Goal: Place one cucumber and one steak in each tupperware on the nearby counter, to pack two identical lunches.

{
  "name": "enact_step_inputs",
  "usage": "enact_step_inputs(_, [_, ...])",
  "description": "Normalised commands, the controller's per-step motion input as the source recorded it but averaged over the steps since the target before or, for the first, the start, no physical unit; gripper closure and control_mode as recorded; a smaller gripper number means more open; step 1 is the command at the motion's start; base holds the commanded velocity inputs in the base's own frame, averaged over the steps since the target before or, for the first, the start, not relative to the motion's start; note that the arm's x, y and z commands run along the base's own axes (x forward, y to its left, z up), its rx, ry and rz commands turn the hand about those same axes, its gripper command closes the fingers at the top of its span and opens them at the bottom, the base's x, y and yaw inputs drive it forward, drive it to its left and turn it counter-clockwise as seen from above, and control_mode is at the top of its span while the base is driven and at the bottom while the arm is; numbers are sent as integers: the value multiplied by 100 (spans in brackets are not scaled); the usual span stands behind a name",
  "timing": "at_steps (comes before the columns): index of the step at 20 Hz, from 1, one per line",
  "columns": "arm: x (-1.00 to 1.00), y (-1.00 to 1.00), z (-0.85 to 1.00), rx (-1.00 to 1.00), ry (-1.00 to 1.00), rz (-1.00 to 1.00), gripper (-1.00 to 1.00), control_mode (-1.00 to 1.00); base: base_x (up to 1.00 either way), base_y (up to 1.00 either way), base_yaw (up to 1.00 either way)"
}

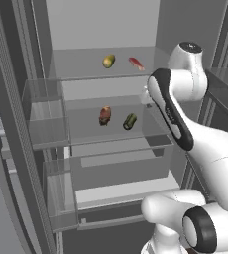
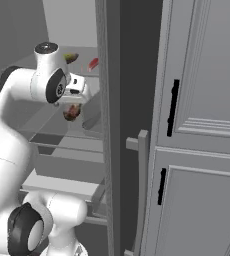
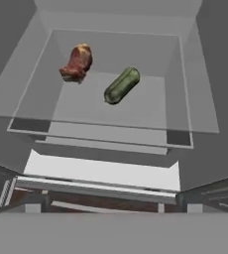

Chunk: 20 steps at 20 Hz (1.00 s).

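Cucumber (image 3: 121,85) and steak (image 3: 77,63) lie apart on the fridge shelf (image 3: 106,124); our jaws are open, empty, hovering above for a clear pick.

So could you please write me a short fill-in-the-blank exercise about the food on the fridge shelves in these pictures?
1. On the middle glass shelf, the steak lies beside a dark green ____.
2. In the left base view, that steak is to the ____ of its green neighbour.
3. The shelf above holds ____ food items: a yellow-green one and a red one.
4. In the hand view, the steak and its neighbour lie ____, not touching.

Missing words: cucumber; left; two; apart
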Motion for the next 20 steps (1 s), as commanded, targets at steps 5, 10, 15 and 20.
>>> enact_step_inputs(5, [9,16,100,13,-46,-2,-100,-100,0,0,0])
enact_step_inputs(10, [63,11,98,7,-23,-8,-100,-100,0,0,0])
enact_step_inputs(15, [98,49,35,-4,0,-8,-100,-100,0,0,0])
enact_step_inputs(20, [79,6,2,-9,-4,0,-100,-100,0,0,0])
